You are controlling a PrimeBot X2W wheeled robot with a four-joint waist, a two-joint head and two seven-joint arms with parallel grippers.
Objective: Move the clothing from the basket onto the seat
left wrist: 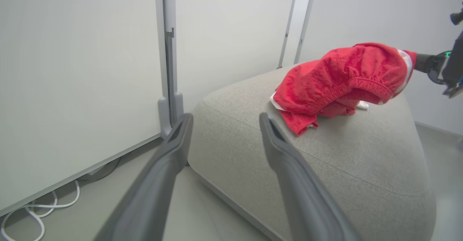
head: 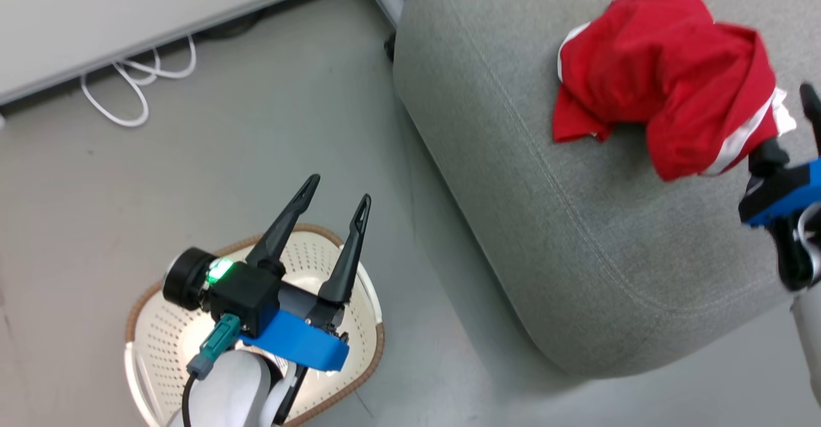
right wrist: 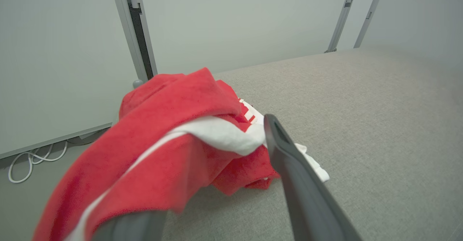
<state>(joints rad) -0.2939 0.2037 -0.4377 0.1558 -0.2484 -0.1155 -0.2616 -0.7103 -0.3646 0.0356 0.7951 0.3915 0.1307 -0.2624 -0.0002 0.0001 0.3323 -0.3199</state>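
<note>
On the grey seat [head: 577, 254], the red clothing [head: 660, 74] lies heaped, one end draped over the right pincer [head: 786, 116], its jaws spread, apparently releasing; the left pincer [head: 337, 193] hovers open above the basket [head: 380, 343].

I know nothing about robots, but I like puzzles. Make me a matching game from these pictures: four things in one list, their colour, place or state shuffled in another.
Things:
1. clothing
2. basket
3. seat
4. left gripper

Descriptions:
A. light grey, large and rounded
B. jaws wide apart, holding nothing
C. red with white trim, heaped on the seat
D. cream-white, perforated, standing on the floor

Pairs: 1-C, 2-D, 3-A, 4-B
</note>
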